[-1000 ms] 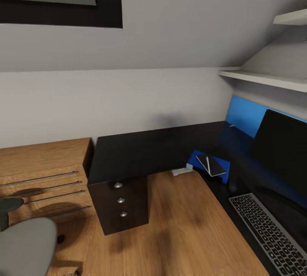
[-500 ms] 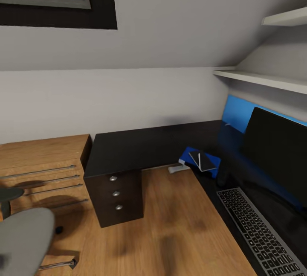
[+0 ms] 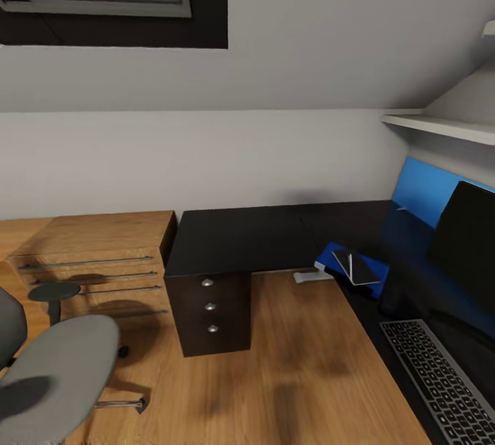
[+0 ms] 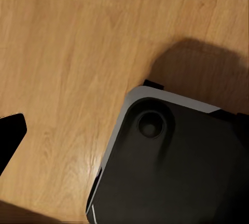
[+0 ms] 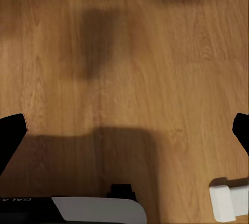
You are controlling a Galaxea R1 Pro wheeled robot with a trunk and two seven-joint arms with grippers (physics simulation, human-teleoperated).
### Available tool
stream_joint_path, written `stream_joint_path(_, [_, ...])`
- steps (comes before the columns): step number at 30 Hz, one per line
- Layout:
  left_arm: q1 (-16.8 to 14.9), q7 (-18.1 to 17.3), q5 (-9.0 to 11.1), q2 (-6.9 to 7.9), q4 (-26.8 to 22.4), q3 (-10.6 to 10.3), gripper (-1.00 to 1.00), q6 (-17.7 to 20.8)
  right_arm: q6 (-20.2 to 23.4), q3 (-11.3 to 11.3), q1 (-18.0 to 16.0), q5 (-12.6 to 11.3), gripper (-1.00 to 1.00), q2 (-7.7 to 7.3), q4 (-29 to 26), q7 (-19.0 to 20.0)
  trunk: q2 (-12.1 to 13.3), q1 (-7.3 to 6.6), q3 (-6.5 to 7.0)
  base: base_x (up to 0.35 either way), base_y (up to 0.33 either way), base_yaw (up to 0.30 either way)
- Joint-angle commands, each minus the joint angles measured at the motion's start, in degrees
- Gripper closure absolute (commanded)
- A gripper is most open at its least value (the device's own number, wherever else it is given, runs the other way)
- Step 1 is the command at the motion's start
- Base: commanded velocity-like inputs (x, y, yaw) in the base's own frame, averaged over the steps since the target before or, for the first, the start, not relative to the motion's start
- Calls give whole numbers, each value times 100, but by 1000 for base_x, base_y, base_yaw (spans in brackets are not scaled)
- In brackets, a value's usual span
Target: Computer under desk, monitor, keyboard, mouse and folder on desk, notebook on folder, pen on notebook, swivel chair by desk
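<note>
The black desk (image 3: 275,239) runs along the back wall and turns down the right side. Near its corner lies the blue folder (image 3: 331,254), and on that a dark notebook (image 3: 361,271) with a thin pen (image 3: 349,267) across it. At the right stand the monitor (image 3: 471,245) and the keyboard (image 3: 440,376). A small dark shape (image 3: 390,302) between folder and keyboard may be the mouse. The grey swivel chair (image 3: 58,366) is at lower left, away from the desk. The computer is out of view. My left gripper (image 4: 124,130) and right gripper (image 5: 124,130) hang open over the wood floor, holding nothing.
A dark drawer unit (image 3: 210,314) stands under the desk's left end, with a low oak chest of drawers beside it. A white desk foot (image 3: 313,276) rests on the floor. My own dark base (image 4: 171,172) shows below the left gripper. A wall shelf (image 3: 440,127) hangs above the monitor.
The whole head view has shifted right since half a second ago, so the camera turned left. More of the chair seat shows. Nothing on the desk has moved.
</note>
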Motion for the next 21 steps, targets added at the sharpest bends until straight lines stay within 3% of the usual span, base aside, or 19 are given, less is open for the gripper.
stream_joint_path(1, [3, 31, 35, 0, -10, -25, -100, -10, -23, 51, -6, -25, -100, 3, 12, -23, -4, 1, -6, 0, 0, 278])
stream_joint_path(6, [3, 33, 38, -3, -10, -27, -100, -8, -37, 51, -6, -10, -100, 3, 11, -16, -4, 1, -13, 0, 0, 213])
stream_joint_path(16, [3, 41, 40, 0, 49, -27, -100, -8, -87, 51, -6, -7, -100, -6, 15, -14, -4, 1, -45, 0, 0, 25])
stream_joint_path(21, [3, 59, 51, 5, 61, -20, -100, -19, -106, 51, -6, -7, -100, 2, 20, -30, -4, 1, -45, 0, 0, 261])
